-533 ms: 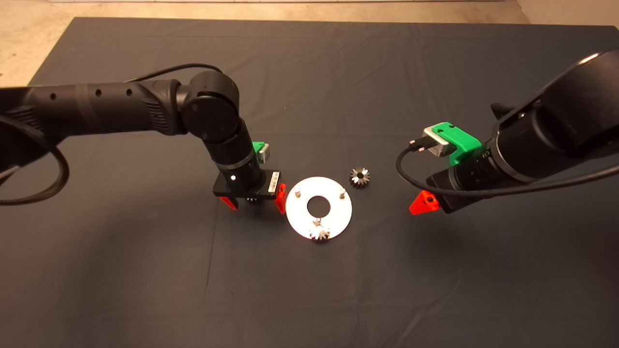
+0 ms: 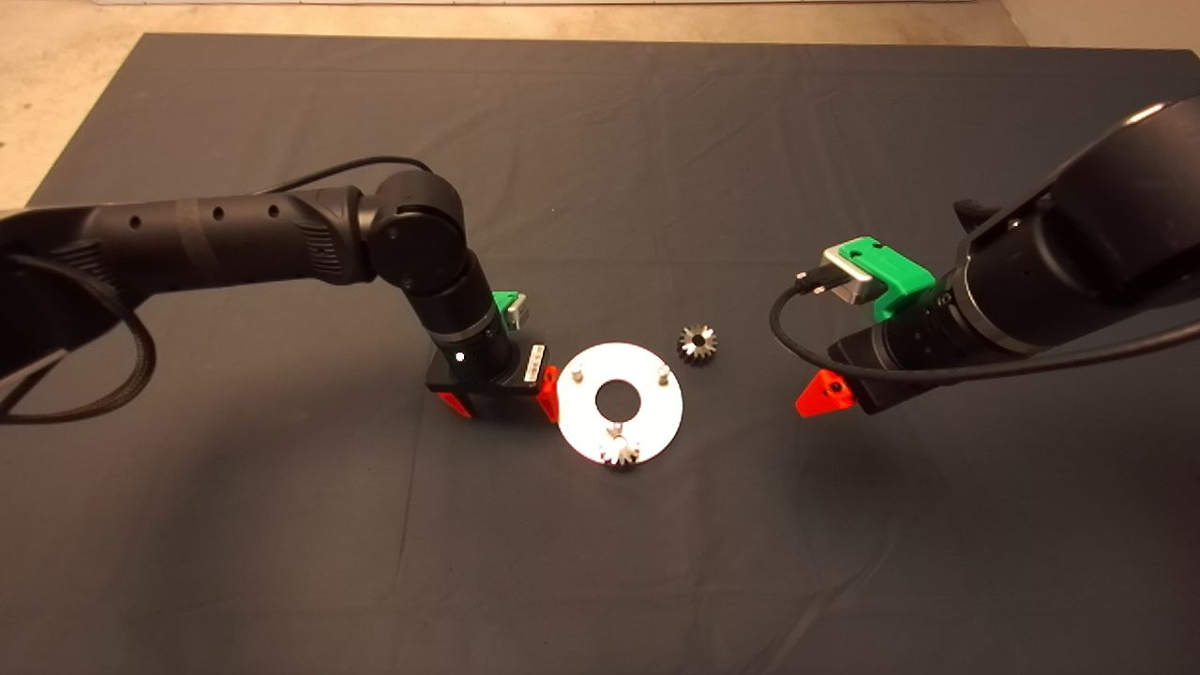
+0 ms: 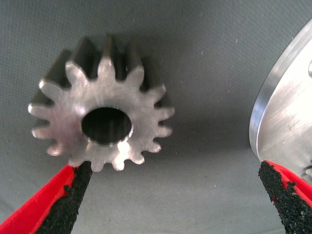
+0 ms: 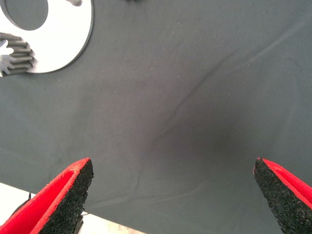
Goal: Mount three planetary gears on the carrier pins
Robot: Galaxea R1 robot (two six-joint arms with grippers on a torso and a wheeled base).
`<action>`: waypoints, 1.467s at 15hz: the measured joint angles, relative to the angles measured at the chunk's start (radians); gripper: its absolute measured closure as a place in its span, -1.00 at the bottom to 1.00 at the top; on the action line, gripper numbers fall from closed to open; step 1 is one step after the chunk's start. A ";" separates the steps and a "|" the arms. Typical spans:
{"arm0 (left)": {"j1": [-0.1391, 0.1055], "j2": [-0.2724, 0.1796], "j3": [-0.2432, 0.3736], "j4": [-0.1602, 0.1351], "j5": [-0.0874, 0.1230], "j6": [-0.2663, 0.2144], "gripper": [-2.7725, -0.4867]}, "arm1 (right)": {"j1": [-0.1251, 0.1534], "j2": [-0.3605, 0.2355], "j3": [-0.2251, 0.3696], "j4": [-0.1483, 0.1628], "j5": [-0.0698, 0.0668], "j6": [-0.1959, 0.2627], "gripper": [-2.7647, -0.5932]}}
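A white disc (image 2: 652, 414) lies mid-mat with two bare carrier pins (image 2: 577, 375) at its far side. One planetary gear (image 2: 620, 454) sits on the near pin. A second gear (image 2: 697, 344) lies loose on the mat just beyond the disc's right side. My left gripper (image 2: 502, 401) hangs low at the disc's left edge, fingers open. In the left wrist view a third gear (image 3: 102, 126) lies flat on the mat beyond the left finger's tip, untouched, with the disc's rim (image 3: 285, 117) beside it. My right gripper (image 2: 825, 397) hovers open right of the disc.
The dark mat (image 2: 600, 581) spreads wide on all sides, with bare floor (image 2: 56, 84) past its far left corner. The right wrist view looks down on mat between its open gripper (image 4: 173, 163), with the disc (image 4: 68, 34) and mounted gear (image 4: 14, 54) at one corner.
My left gripper has dropped lower and shifted slightly toward the disc, and in the head view it now covers the gear beneath it. The right arm has barely moved.
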 joint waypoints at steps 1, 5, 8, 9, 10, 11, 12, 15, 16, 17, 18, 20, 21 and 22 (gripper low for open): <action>0.000 0.005 -0.002 0.000 0.004 0.000 -0.75 | 0.000 0.000 0.000 0.000 0.000 0.000 -0.72; -0.002 0.030 -0.004 0.001 0.014 0.000 -0.75 | 0.000 0.000 0.001 0.001 0.000 0.000 -0.72; -0.016 0.031 -0.006 0.004 0.080 0.000 -0.75 | 0.000 0.000 0.001 0.002 0.000 0.000 -0.72; -0.024 0.031 -0.011 0.010 0.093 -0.001 -0.75 | 0.000 0.000 0.001 0.002 0.000 0.000 -0.72; -0.029 0.031 -0.013 0.015 0.110 0.000 -0.75 | 0.000 0.000 0.001 0.002 0.000 0.000 -0.72; -0.029 0.032 -0.013 0.015 0.133 0.000 -0.75 | 0.000 0.000 0.001 0.002 0.000 0.000 -0.72; -0.029 0.033 -0.014 0.015 0.145 0.000 -0.75 | 0.000 0.000 0.001 0.003 0.000 0.000 -0.72; -0.029 0.037 -0.017 0.030 0.148 0.000 -0.75 | 0.000 0.000 0.001 0.003 0.000 0.000 -0.72; -0.029 0.040 -0.019 0.031 0.148 0.000 -0.75 | 0.000 0.000 0.001 0.003 0.000 0.000 -0.72; -0.029 0.050 -0.028 0.031 0.148 0.000 -0.75 | 0.000 0.000 0.001 0.003 0.000 0.000 -0.72; -0.029 0.059 -0.044 0.034 0.147 0.001 -0.75 | 0.000 0.000 0.001 0.003 0.000 0.000 -0.72; -0.029 0.083 -0.078 0.038 0.147 0.019 -0.75 | 0.000 0.000 0.001 0.003 0.000 0.000 -0.72; -0.029 0.089 -0.085 0.039 0.145 0.023 -0.75 | 0.000 0.000 0.001 0.003 0.000 0.000 -0.72; -0.029 0.089 -0.085 0.039 0.145 0.023 -0.75 | 0.000 0.000 0.001 0.003 0.000 0.000 -0.72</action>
